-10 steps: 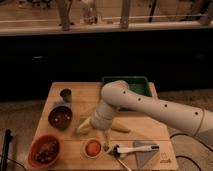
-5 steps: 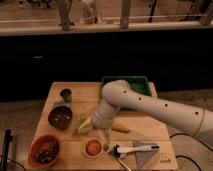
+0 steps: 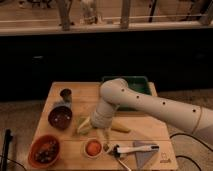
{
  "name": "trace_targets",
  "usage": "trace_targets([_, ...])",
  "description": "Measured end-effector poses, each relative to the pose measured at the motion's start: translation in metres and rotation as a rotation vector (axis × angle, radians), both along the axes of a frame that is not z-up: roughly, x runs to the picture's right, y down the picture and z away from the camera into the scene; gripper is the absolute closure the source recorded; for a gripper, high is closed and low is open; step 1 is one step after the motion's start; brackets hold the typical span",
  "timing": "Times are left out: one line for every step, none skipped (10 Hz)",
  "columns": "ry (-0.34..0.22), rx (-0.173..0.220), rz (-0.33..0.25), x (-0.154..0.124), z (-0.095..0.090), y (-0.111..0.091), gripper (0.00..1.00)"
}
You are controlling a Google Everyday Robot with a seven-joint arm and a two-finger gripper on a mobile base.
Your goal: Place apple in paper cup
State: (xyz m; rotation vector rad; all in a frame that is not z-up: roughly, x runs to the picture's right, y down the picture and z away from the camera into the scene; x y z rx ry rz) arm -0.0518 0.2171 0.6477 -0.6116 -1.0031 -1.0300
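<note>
The apple, small, round and orange-red, sits inside the short white paper cup near the front edge of the wooden table. My white arm reaches in from the right and bends down. My gripper hangs just right of and well above the cup. It holds nothing that I can see.
A small grey metal cup and a dark bowl stand at the left. An orange bowl of food is at the front left. A pale green cup, a yellow item, a green tray and a white-handled tool on a grey cloth are also there.
</note>
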Motion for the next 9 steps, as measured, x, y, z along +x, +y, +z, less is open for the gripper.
trace_targets([0.001,0.0,0.002,0.0011,0.0001,-0.0002,0.2])
trace_targets([-0.003,0.002,0.0,0.0014,-0.0002,-0.0001,0.2])
trace_targets([-0.007,0.006,0.0,0.0031,-0.0008,0.0,0.2])
trace_targets([-0.009,0.011,0.005,0.0054,-0.0014,-0.0009,0.2])
trace_targets([-0.013,0.014,0.007,0.006,-0.0019,-0.0014,0.2])
trace_targets([-0.017,0.017,0.009,0.0063,-0.0028,-0.0018,0.2])
trace_targets([-0.018,0.02,0.012,0.0086,-0.0033,-0.002,0.2])
trace_targets([-0.018,0.022,0.013,0.0092,-0.0036,-0.0024,0.2])
trace_targets([-0.019,0.022,0.012,0.0085,-0.0037,-0.0024,0.2])
